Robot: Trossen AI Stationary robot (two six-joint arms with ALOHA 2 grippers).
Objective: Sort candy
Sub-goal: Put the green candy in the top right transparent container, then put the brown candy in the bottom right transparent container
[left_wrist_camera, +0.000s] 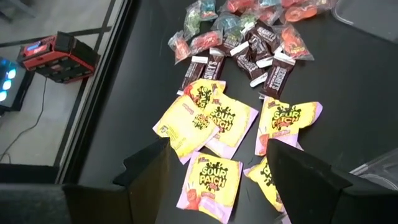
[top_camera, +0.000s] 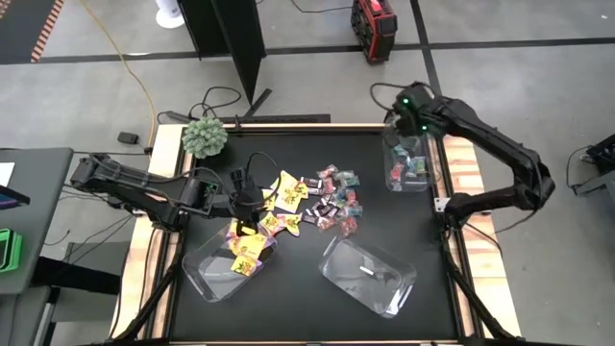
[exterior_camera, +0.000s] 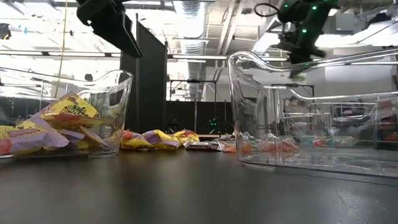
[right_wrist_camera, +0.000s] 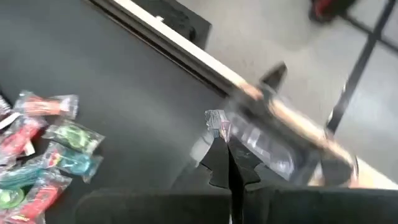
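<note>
Loose candy lies mid-table: yellow packets (top_camera: 283,197), dark mini bars (top_camera: 327,207) and teal-and-pink wrappers (top_camera: 341,183). My left gripper (top_camera: 248,207) hangs part open high above the yellow packets (left_wrist_camera: 211,121), touching nothing. My right gripper (top_camera: 408,120) is up over the far-right clear bin (top_camera: 408,168), which holds teal-and-pink sweets. It is shut on a small wrapped candy (exterior_camera: 298,73). The near-left bin (top_camera: 207,274) holds yellow packets. My right gripper pinches the crinkled end of a clear wrapper (right_wrist_camera: 216,121) between its two fingertips. The fingers slant downward. The candy is lifted clear and dangles below the tips, above the far-right bin; the fingers hide the rest of it.
A third clear bin (top_camera: 370,274) stands near the front, right of centre. A fuzzy green ball plant (top_camera: 205,136) sits at the table's far left corner. Wooden rails (top_camera: 466,192) edge the black table top. Bare black surface lies between the pile and the far-right bin.
</note>
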